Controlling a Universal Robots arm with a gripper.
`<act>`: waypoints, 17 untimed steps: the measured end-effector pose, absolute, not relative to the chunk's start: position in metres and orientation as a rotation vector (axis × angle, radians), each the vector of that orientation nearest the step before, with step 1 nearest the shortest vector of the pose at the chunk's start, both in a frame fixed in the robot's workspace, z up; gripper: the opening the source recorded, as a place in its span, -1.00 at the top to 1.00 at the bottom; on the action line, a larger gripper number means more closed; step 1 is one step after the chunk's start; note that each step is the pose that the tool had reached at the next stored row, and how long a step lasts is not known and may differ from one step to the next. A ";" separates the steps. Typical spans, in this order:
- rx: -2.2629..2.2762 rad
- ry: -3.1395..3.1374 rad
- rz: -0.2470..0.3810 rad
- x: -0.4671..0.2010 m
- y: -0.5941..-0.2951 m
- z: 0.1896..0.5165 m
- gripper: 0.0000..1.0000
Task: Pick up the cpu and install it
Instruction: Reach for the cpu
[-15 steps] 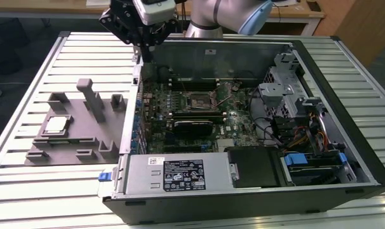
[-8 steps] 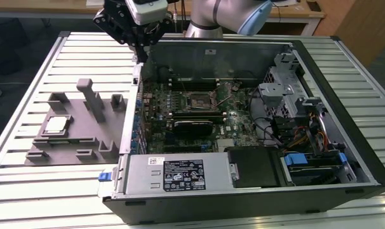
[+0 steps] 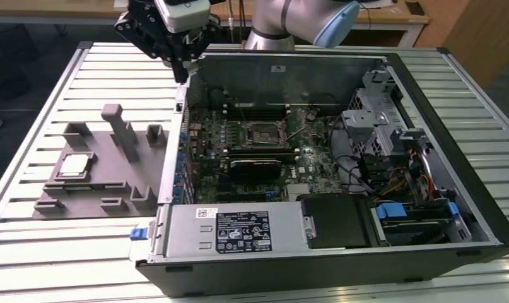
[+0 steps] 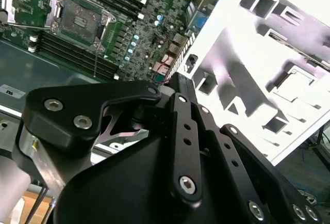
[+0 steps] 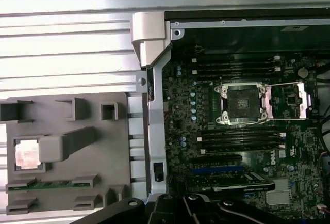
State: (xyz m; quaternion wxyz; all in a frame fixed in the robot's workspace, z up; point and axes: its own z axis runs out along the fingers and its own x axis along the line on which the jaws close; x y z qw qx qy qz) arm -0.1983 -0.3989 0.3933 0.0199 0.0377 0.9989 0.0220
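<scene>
The cpu (image 3: 73,165) is a small square chip with a shiny top. It lies flat in a recess of the grey fixture block (image 3: 111,180) on the table, to the exterior view's left of the open computer case (image 3: 422,126). The first wrist view also shows the cpu (image 5: 27,154). My gripper (image 3: 184,74) hangs above the case's back corner nearest the fixture, far from the cpu, shut with nothing in it. The motherboard's socket (image 3: 263,132) stands open, its metal frame lifted, and is also seen in both wrist views (image 5: 242,102) (image 4: 77,20).
The case holds a power supply (image 3: 237,230) at the front, a drive cage (image 3: 380,126) and cables (image 3: 389,170) on the exterior view's right. A tall grey post rises from the fixture near the cpu. The slatted metal table (image 3: 60,265) surrounds everything.
</scene>
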 end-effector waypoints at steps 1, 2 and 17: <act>0.117 3.099 0.068 -0.200 -0.399 0.393 0.79; 0.117 3.098 0.068 -0.201 -0.399 0.393 0.79; 0.117 3.094 0.068 -0.220 -0.399 0.393 0.79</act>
